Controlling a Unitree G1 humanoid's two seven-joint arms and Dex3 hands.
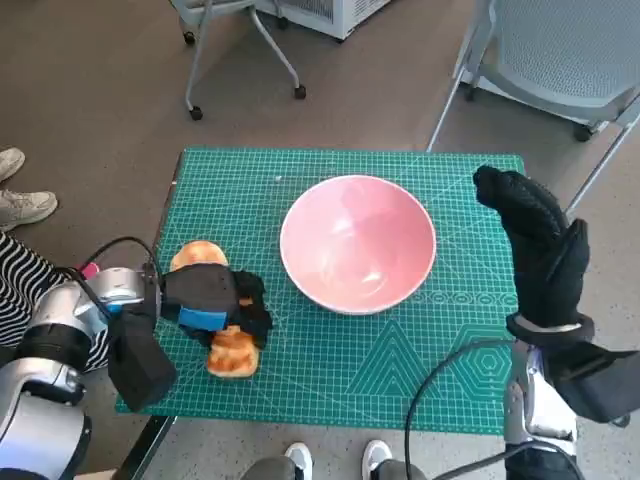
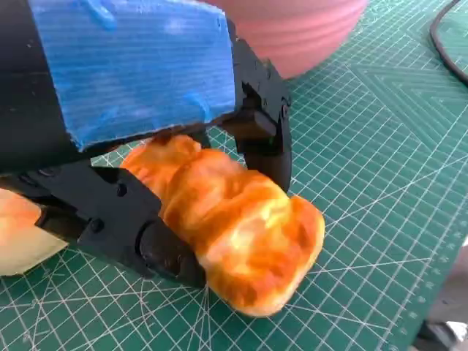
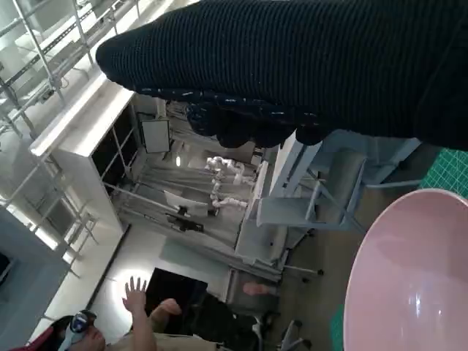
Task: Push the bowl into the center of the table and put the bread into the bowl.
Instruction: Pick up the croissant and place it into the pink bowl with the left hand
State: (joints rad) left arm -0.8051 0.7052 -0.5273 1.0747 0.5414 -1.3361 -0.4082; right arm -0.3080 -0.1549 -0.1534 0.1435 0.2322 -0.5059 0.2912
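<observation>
Bread (image 2: 234,227) between left robot hand (image 1: 215,300) fingers (image 2: 263,131)

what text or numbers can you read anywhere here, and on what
None can be read.
Green cutting mat: grid lines, printed patterns and edge ruler ticks, any numbers too small to read.
Pink bowl, bread, blue tape on the left hand: no writing visible.

Table (image 1: 450,390) — bowl (image 1: 358,243) on it, near the middle. Bread (image 1: 233,352) left of the bowl, near the front edge, between the left hand's (image 1: 215,298) fingers; second bread piece (image 1: 197,254) just behind it. Right hand (image 1: 535,240) — raised at the bowl's right.
</observation>
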